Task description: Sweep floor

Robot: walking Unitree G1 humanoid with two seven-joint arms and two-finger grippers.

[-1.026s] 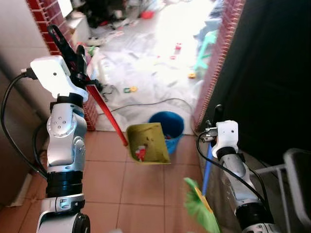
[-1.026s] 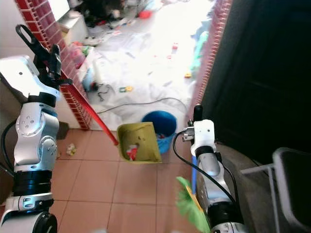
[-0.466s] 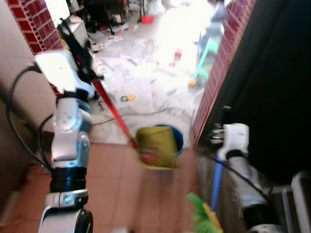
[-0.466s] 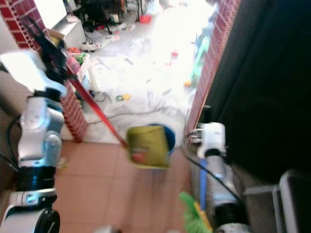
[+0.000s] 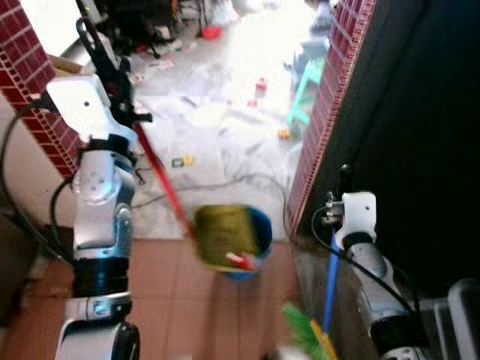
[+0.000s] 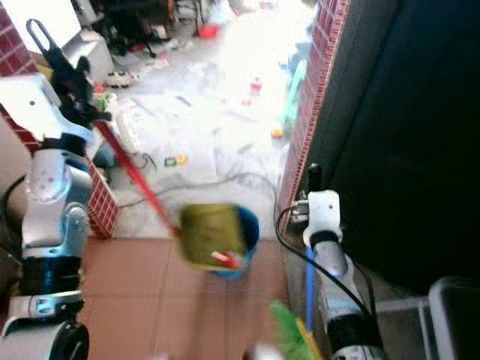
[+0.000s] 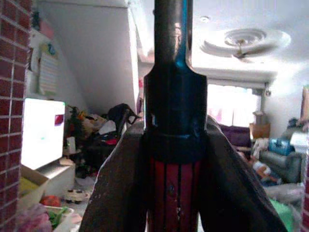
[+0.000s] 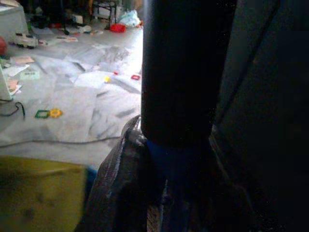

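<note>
Tipping over the blue bucket (image 5: pixel 253 247), the yellow dustpan (image 5: pixel 220 236) hung from its red handle (image 5: pixel 159 180), pinched by the left gripper (image 5: pixel 112 71). The right gripper (image 8: pixel 174 145) was clamped on the blue broom handle (image 5: pixel 328 281). Risk judged: red scrap (image 5: pixel 238 260) at the pan's lip could miss the bucket rim if the pan swung.

One yellow dustpan (image 5: pixel 223 236) on a red handle (image 5: pixel 161 180), one blue bucket (image 5: pixel 259 229), one blue-handled broom (image 5: pixel 328 289) with green bristles, one green stool (image 5: pixel 306 86), two grippers, several scattered toys

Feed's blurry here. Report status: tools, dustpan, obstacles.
Left tool shut on red dustpan handle; right tool shut on blue broom handle. Yellow dustpan hangs over blue bucket, red scrap at its lip. Cable on floor beyond.
</note>
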